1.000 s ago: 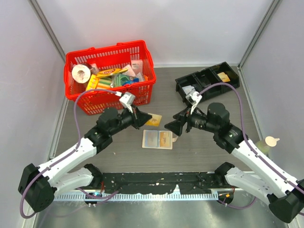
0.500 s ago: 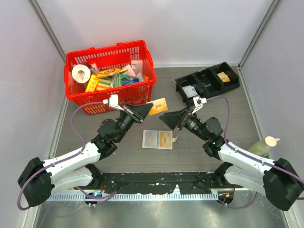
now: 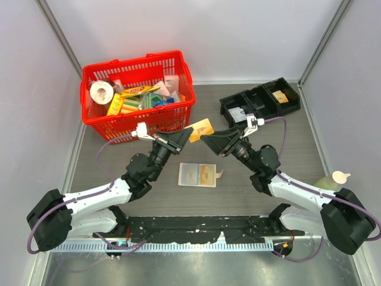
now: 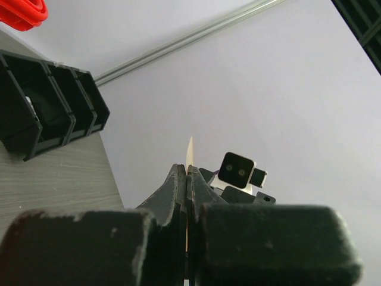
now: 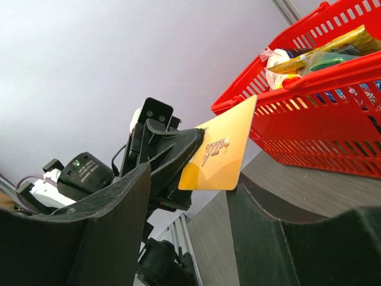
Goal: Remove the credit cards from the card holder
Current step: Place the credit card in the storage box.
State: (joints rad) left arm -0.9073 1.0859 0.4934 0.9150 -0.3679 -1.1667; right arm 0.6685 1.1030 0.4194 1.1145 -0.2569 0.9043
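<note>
Jaws of my left gripper [image 3: 188,133] clamp 1 yellow credit card [image 3: 201,127] aloft at frame centre, clear of the card holder [image 3: 197,174] lying open below, seemingly offering it to my right gripper [image 3: 208,142], jaws apart.

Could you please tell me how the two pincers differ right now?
The left pincer is shut on the yellow card, while the right pincer is open and holds nothing. The left pincer points toward the right side, the right pincer toward the left. Both are raised off the table, tips nearly meeting.
</note>
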